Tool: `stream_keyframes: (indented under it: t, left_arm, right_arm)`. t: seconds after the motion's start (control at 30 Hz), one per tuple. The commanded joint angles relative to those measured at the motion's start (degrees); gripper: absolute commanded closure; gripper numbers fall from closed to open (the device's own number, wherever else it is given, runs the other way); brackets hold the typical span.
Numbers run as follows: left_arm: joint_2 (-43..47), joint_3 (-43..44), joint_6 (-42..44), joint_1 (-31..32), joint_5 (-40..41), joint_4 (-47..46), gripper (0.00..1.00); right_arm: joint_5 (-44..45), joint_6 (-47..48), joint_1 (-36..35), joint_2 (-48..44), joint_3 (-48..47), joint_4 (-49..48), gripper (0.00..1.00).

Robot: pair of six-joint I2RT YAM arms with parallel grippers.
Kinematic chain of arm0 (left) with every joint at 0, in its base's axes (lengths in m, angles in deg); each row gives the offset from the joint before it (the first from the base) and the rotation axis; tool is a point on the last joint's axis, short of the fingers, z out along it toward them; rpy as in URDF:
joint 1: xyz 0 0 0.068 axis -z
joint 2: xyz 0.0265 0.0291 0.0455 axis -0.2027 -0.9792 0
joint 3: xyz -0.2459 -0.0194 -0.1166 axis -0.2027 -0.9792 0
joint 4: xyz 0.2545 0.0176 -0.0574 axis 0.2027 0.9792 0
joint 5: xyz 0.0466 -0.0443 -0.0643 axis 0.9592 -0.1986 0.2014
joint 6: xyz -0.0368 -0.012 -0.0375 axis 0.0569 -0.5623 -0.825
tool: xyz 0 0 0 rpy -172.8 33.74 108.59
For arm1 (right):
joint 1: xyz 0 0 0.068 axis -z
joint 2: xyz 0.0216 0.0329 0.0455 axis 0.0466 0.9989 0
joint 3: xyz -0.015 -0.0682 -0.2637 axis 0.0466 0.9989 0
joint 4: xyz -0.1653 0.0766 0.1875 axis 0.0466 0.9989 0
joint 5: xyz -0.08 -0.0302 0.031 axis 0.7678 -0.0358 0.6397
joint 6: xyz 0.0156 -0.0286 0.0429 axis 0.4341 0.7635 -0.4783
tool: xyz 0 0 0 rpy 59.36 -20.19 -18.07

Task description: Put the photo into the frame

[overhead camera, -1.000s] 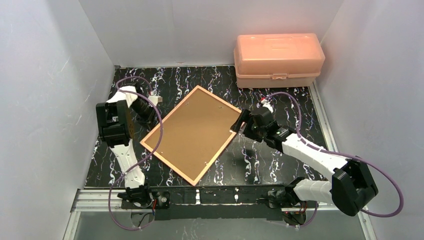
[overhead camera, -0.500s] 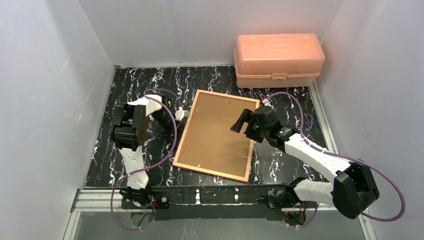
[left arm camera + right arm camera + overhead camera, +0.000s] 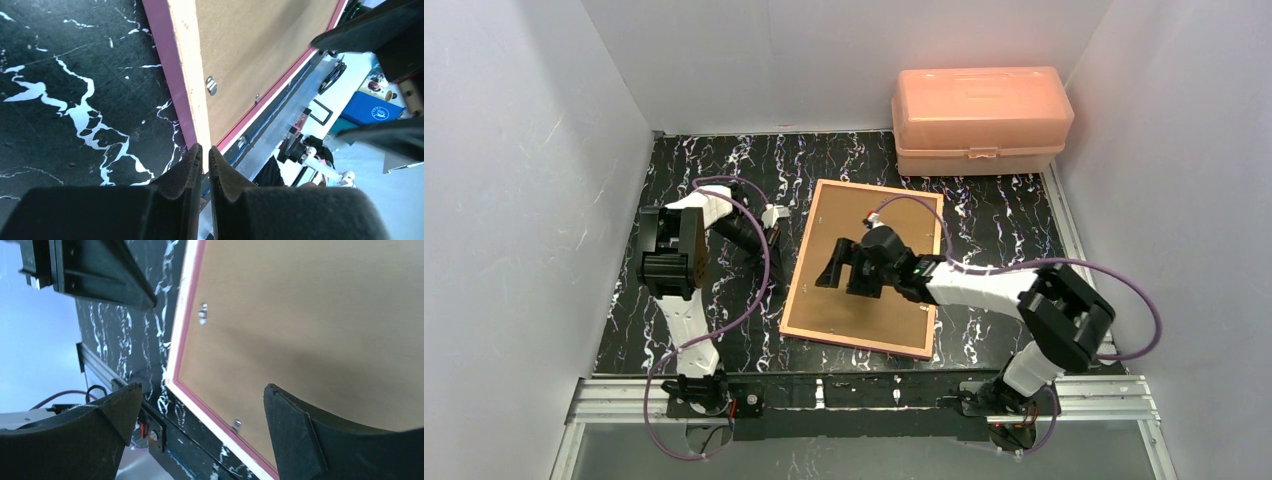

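The frame (image 3: pixel 854 341) lies face down on the black marble table, its tan and pink rim around the brown backing board (image 3: pixel 869 215), which small metal clips hold in. The photo is not in view. My left gripper (image 3: pixel 777 230) is just off the frame's left edge. In the left wrist view its jaws (image 3: pixel 204 150) are shut to a thin slit with nothing in them, and the frame's rim (image 3: pixel 187 65) runs past them. My right gripper (image 3: pixel 834 265) hovers open and empty over the middle of the backing board (image 3: pixel 300 315), its fingers spread wide (image 3: pixel 200 405).
A peach plastic box (image 3: pixel 980 118) stands at the back right of the table. White walls close in the left, back and right sides. A metal rail (image 3: pixel 864 395) runs along the front edge, near the frame's bottom corner.
The frame swung from a diagonal lie to nearly upright with my left gripper at its edge; that gripper has since drawn back slightly. My right gripper moved left from the frame's right edge to over its middle.
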Motion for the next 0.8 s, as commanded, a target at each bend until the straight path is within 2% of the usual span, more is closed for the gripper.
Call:
stream_keyframes:
  t: [0.0,0.23,0.77]
  left_arm:
    - [0.1,1.1,-1.6,0.3,-4.1,1.6,0.90]
    - [-2.3,1.0,-1.5,0.4,-3.8,0.8,0.87]
    - [-5.0,1.1,0.3,0.5,-5.9,1.6,0.86]
  right_arm:
    - [-2.7,-1.5,-2.7,5.2,-4.7,-9.6,0.01]
    - [-4.4,-3.4,-3.8,11.5,-6.2,-15.5,0.02]
    - [-5.2,-3.0,-4.1,18.0,-9.2,-17.4,0.03]
